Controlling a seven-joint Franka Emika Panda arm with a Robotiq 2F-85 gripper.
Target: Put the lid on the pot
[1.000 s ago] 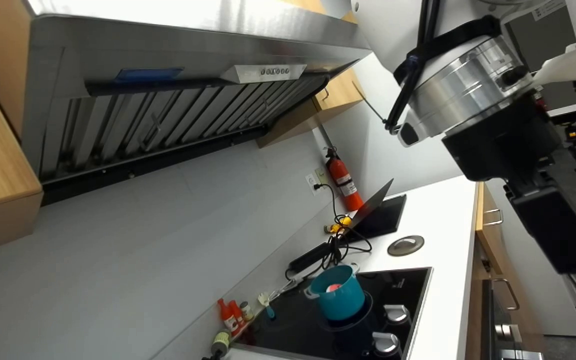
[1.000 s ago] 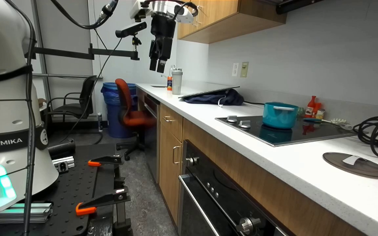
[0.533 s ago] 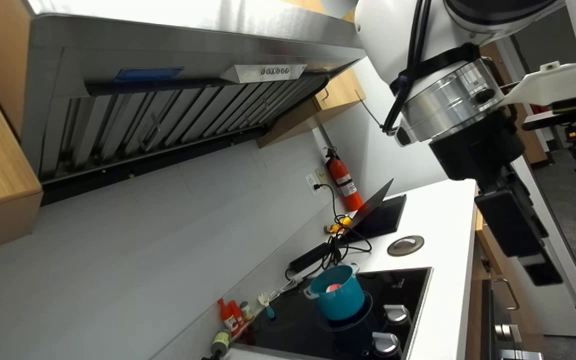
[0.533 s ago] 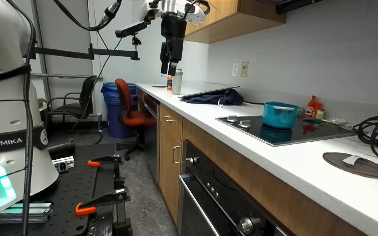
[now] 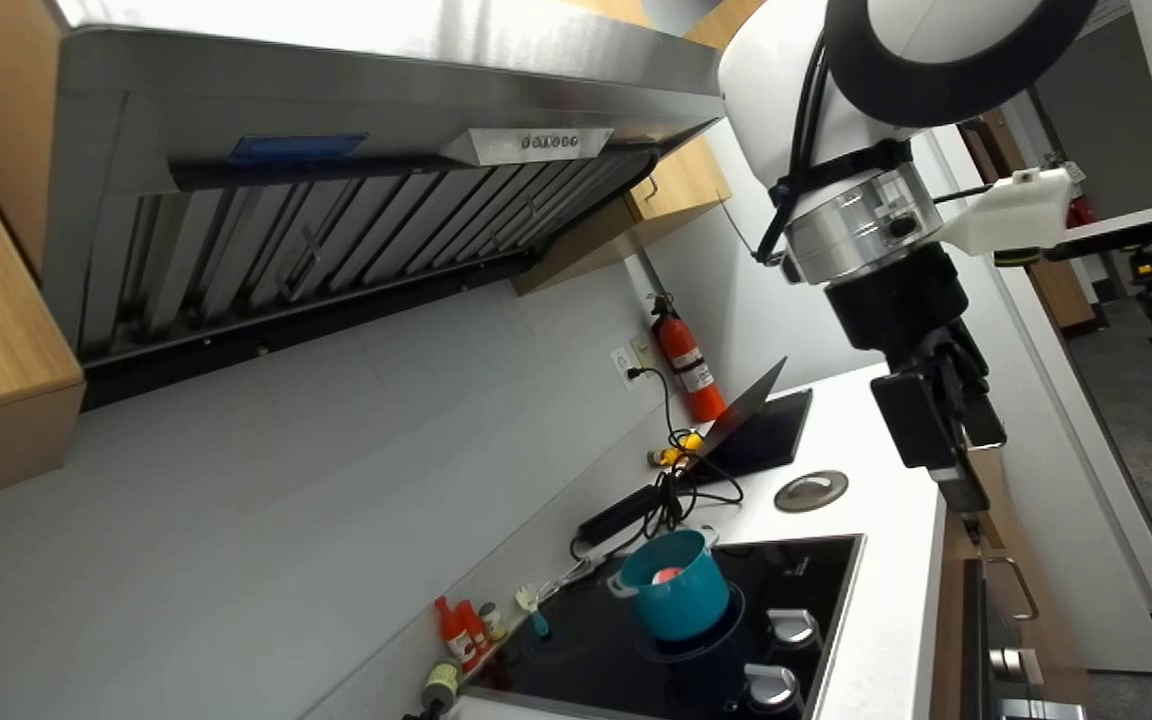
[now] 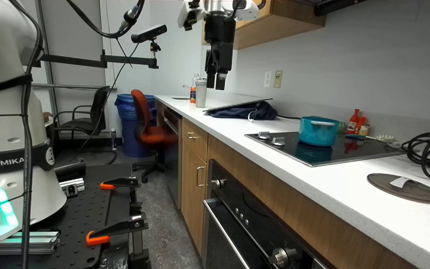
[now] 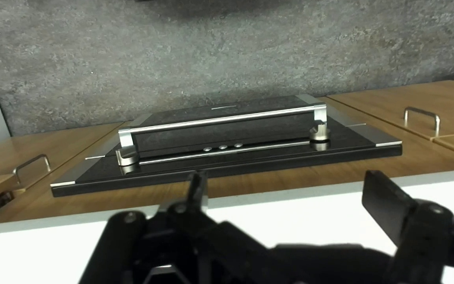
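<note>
Here, in an exterior view, we saw the lid (image 6: 405,188) well below and to the near right of the gripper (image 6: 215,83), whose empty jaws stood wide.

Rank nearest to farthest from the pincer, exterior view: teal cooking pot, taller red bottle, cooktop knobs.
In an exterior view, from the pincer:
1. Cooktop knobs: front of the cooktop
2. Teal cooking pot: farther back on the cooktop
3. Taller red bottle: near the wall
</note>
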